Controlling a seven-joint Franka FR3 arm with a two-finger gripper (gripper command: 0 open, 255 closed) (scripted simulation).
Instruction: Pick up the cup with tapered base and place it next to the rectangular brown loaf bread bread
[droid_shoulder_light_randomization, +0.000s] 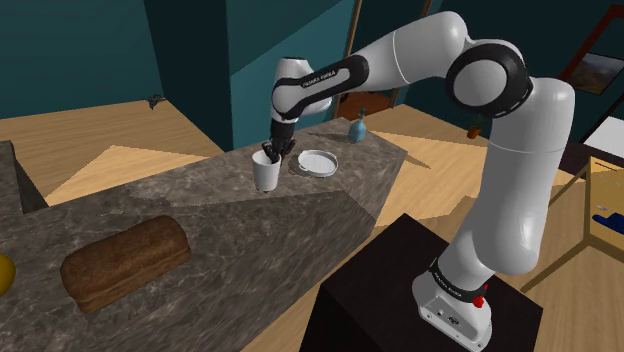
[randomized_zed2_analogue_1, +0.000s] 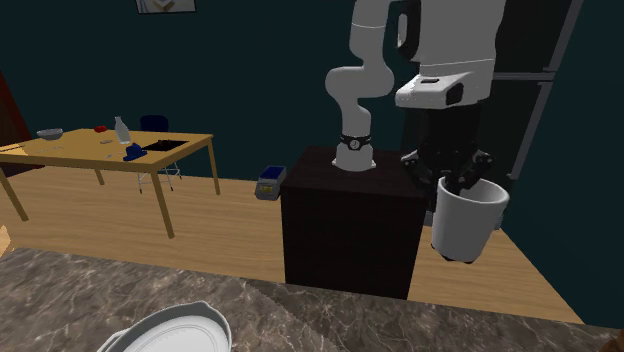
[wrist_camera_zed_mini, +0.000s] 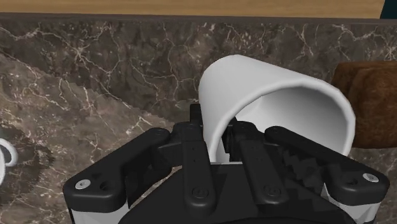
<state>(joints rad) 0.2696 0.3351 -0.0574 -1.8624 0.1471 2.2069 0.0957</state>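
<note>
A: What has the end effector (droid_shoulder_light_randomization: 272, 153) got?
B: It clasps the white cup (droid_shoulder_light_randomization: 265, 175) by its rim wall, one finger inside, one outside.
A: And where is the cup from the brown loaf (droid_shoulder_light_randomization: 125, 262)?
B: Well apart from it, over the marbled bench (droid_shoulder_light_randomization: 200, 205), toward the shoulder view's upper right.

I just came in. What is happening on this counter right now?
The white arm's black gripper is shut on the rim of a white cup, one finger inside and one outside. In the second exterior view the cup seems lifted off the dark marble counter. The brown loaf lies farther along the counter, toward the shoulder view's left, so the cup is not yet beside it. A white plate sits close to the cup.
</note>
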